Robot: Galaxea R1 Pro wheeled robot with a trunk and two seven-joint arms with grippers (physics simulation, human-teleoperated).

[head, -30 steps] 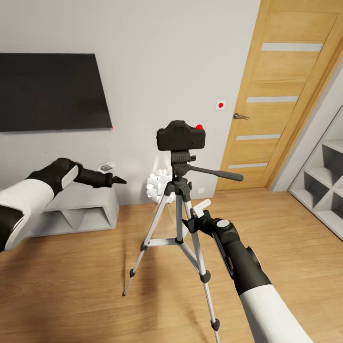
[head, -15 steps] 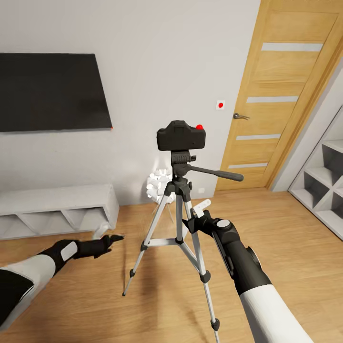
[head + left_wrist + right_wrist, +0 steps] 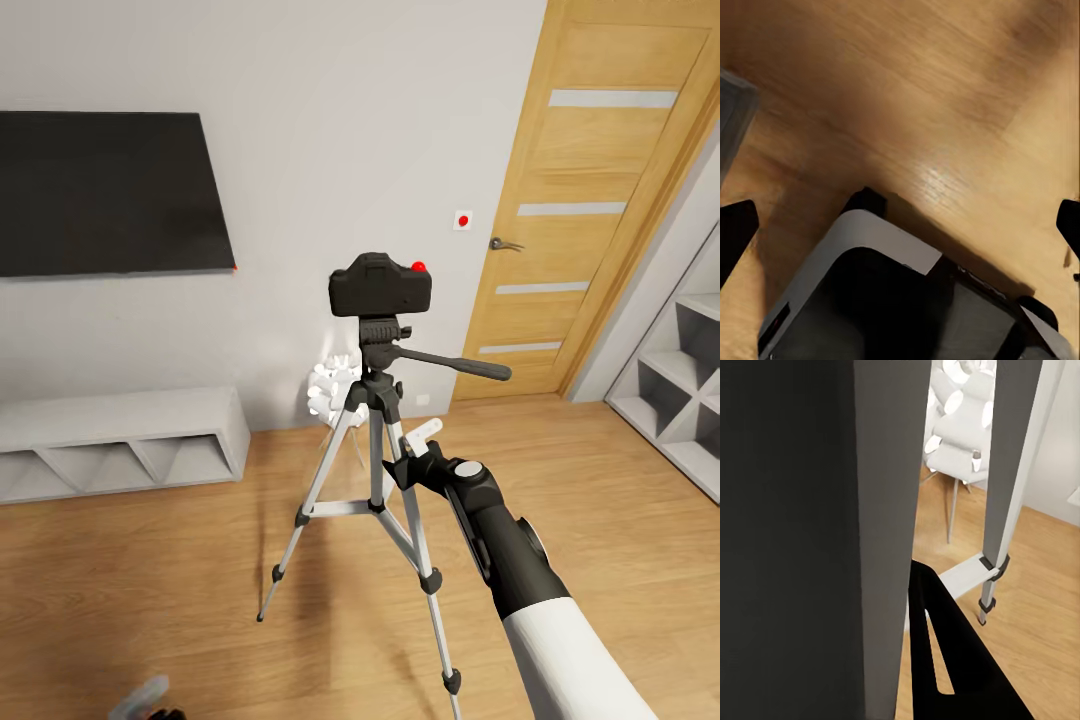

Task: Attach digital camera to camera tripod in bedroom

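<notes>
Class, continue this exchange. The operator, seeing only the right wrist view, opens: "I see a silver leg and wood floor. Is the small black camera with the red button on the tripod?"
Observer: Yes. In the head view, the small matte-black digital camera sits on the dark grey head of the silver-legged camera tripod.
Operator: Where is my right gripper?
Observer: The right gripper is close beside the tripod's centre column, below the head. I cannot tell whether it grips.
Operator: And the left one?
Observer: The left wrist view shows the left gripper open above the light wood floor.
</notes>
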